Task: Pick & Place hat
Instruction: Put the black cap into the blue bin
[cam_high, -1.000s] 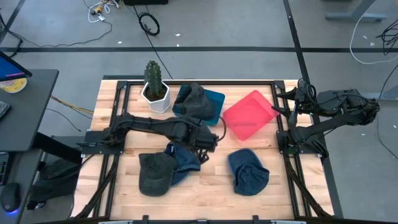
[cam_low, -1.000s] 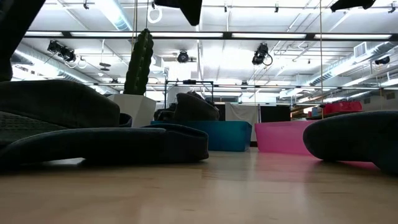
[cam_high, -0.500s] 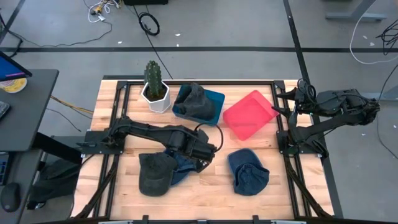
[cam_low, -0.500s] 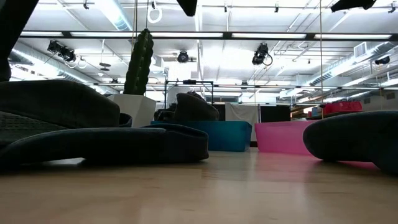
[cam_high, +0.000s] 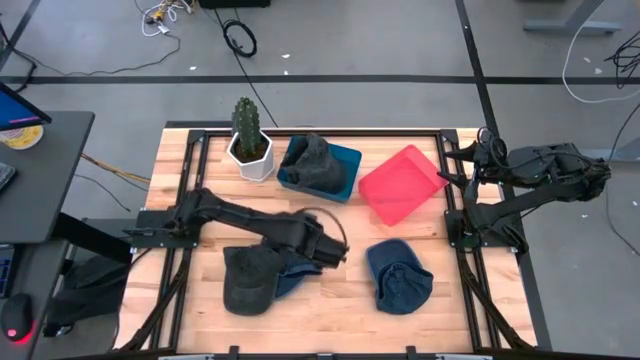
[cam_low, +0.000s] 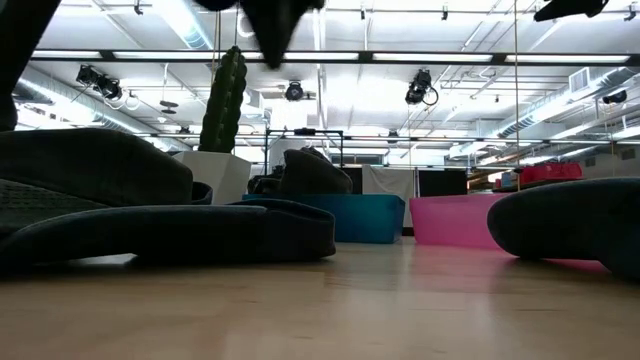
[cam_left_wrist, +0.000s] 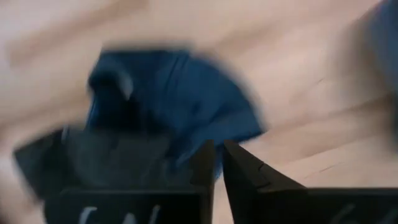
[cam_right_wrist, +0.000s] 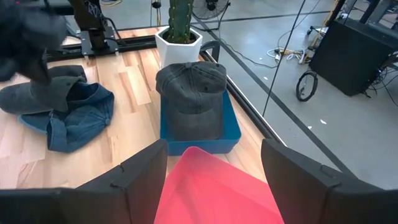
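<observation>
A blue denim hat (cam_high: 291, 272) lies flat on the table, partly under a dark grey hat (cam_high: 248, 279) beside it. My left gripper (cam_high: 327, 251) hovers over the blue hat's right edge with its fingers close together; the blurred left wrist view shows the gripper (cam_left_wrist: 217, 163) above the blue hat (cam_left_wrist: 180, 93). In the low view the left gripper (cam_low: 272, 28) hangs well above the table. A second blue hat (cam_high: 400, 277) lies near the front right. My right gripper (cam_high: 483, 150) waits open at the table's right edge.
A blue bin (cam_high: 347, 160) at the far middle holds another dark grey hat (cam_high: 313, 160). A pink bin (cam_high: 400, 185) sits tilted to its right. A potted cactus (cam_high: 247, 135) stands at the far left. Bare wood shows between the two near hats.
My left gripper has moved a little toward the near edge and down, staying above the blue denim hat. In the low view it has dropped farther into the picture's top. The hats have stayed where they were.
</observation>
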